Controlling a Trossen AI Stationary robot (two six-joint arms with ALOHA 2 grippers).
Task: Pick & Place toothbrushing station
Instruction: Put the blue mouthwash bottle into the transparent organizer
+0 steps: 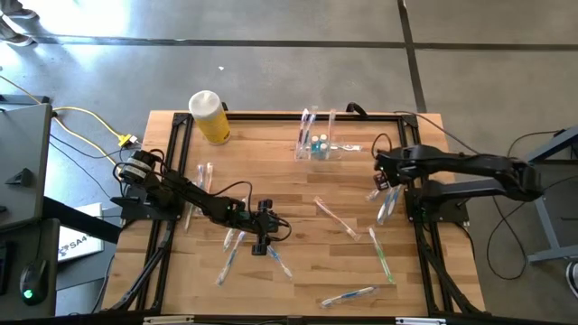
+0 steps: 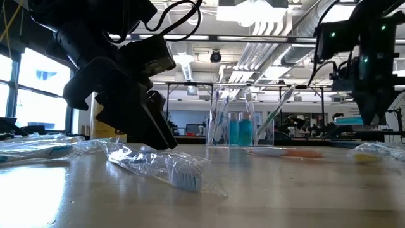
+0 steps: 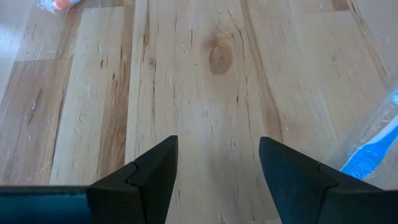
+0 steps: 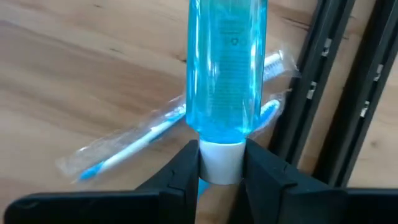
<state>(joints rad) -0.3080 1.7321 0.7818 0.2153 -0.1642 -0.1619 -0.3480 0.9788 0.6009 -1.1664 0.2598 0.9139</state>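
A light wooden table [image 1: 271, 194] is scattered with wrapped toothbrushes. Near its far edge stands a clear plastic cup [image 1: 318, 147] holding upright toothbrushes and teal tubes, with a yellow cylinder container [image 1: 210, 117] well off to one side.

The right gripper [image 4: 221, 163] is raised above the table near the right edge, its jaws pinching the white cap of a teal tube [image 4: 227, 68]. The tube's long axis runs straight out from between the jaws, cap at the fingertips and body pointing away. Below it lies a wrapped blue toothbrush [image 4: 146, 138], beside the table's black frame [image 4: 348, 93].

The left gripper [image 3: 217, 163] is low over bare wood, jaws spread with nothing between them. A blue toothbrush [image 3: 373, 152] in clear wrap lies just outside one jaw.
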